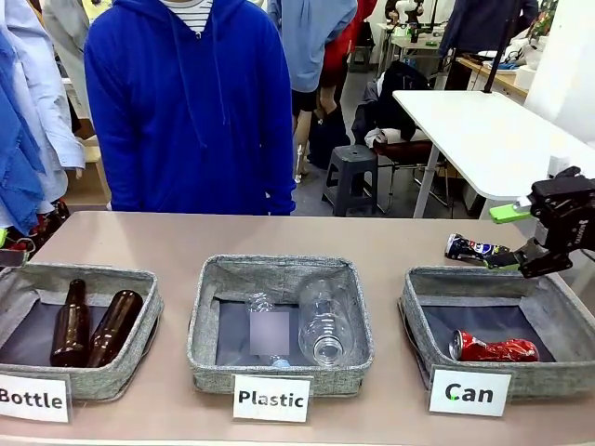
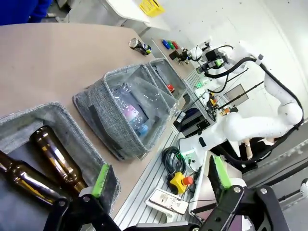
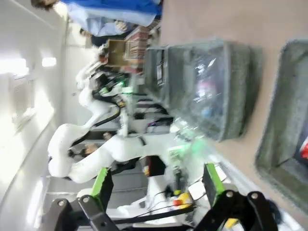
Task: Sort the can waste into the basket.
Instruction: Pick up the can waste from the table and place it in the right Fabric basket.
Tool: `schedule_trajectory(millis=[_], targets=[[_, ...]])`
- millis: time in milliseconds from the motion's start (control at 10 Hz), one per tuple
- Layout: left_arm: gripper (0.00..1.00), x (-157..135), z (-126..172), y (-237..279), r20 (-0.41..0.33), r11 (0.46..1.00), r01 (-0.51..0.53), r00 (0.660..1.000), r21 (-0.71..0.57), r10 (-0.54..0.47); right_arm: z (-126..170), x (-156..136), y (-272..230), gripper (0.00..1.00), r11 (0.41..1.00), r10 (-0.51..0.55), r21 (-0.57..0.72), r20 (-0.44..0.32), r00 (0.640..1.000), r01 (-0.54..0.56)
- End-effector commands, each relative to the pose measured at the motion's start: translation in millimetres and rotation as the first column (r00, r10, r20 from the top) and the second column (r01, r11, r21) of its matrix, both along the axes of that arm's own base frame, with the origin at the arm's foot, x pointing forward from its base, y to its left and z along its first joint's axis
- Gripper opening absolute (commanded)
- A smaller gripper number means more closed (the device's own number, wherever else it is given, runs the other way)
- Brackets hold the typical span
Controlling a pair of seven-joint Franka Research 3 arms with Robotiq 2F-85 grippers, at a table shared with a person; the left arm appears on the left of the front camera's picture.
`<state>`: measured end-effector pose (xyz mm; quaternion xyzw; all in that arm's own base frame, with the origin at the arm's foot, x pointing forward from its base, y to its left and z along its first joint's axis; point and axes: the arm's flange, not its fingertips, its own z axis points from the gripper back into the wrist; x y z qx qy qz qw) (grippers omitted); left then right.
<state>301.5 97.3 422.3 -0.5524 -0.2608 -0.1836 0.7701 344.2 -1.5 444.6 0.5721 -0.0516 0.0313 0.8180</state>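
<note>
The right gripper [image 1: 509, 237], black with green pads, is seen at the right edge of the front view with its fingers spread wide and nothing held between them; one pad juts out above and the other below, and the lower pad appears to overlap the near end of the dark blue-black crushed drink can [image 1: 472, 248], though it is high above the can and not touching it. That can lies on the brown tabletop [image 1: 307, 237] just beyond the far rim of the square, low, grey fabric basket [image 1: 423, 321] fronted by a white card reading "Can" [image 1: 469, 391], so it is outside the basket. Its body is dented, with a red, white and blue mark on the side, and its long axis is laid roughly flat, running leftward and slightly away from the fingers. Below the fingers, inside the basket on the dark flat bottom near the front wall, the red crushed drink can [image 1: 493, 348] is lying on its side; it is crumpled, with a silver end turned left and its long axis running left to right, parallel to the front wall. In the left wrist view the left gripper [image 2: 159, 178] is shown with its green-padded fingers set wide apart and empty, above a grey basket holding two brown glass bottles [image 2: 53, 156]; well beyond these fingers the dark can [image 2: 140, 46] is seen as a small shape on the table.
</note>
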Motion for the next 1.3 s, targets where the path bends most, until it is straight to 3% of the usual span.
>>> schedule_trajectory(millis=[0,100,200,300,500,600,700,800,1100,1200], targets=[[1.0,-2,3,-2,-0.007,1.0,-0.005,1.0,-0.022,0.005,11,40,18,1.0,0.892,-0.138,-0.407,0.166,0.976,0.195],[1.0,-2,3,-2,-0.007,1.0,-0.005,1.0,-0.022,0.005,12,59,18,1.0,0.769,-0.159,-0.575,0.25,0.955,0.279],[1.0,-2,3,-2,-0.007,1.0,-0.005,1.0,-0.022,0.005,11,75,14,1.0,0.593,-0.173,-0.715,0.335,0.926,0.369],[1.0,-2,3,-2,-0.007,1.0,-0.005,1.0,-0.022,0.005,13,82,8,1.0,0.495,-0.161,-0.775,0.363,0.918,0.393],[1.0,-2,3,-2,-0.007,1.0,-0.005,1.0,-0.022,0.005,17,82,2,1.0,0.392,-0.191,-0.822,0.366,0.911,0.412],[1.0,-2,3,-2,-0.007,1.0,-0.005,1.0,-0.022,0.005,19,82,-2,1.0,0.419,-0.21,-0.794,0.388,0.898,0.441],[1.0,-2,3,-2,-0.007,1.0,-0.005,1.0,-0.022,0.005,20,77,-6,1.0,0.488,-0.287,-0.731,0.382,0.878,0.477],[1.0,-2,3,-2,-0.007,1.0,-0.005,1.0,-0.022,0.005,23,88,-11,1.0,0.499,-0.122,-0.744,0.447,0.886,0.444],[1.0,-2,3,-2,-0.007,1.0,-0.005,1.0,-0.022,0.005,18,84,-13,1.0,0.473,-0.163,-0.756,0.431,0.888,0.453],[1.0,-2,3,-2,-0.007,1.0,-0.005,1.0,-0.022,0.005,13,92,7,1.0,0.404,-0.077,-0.853,0.329,0.941,0.331]])
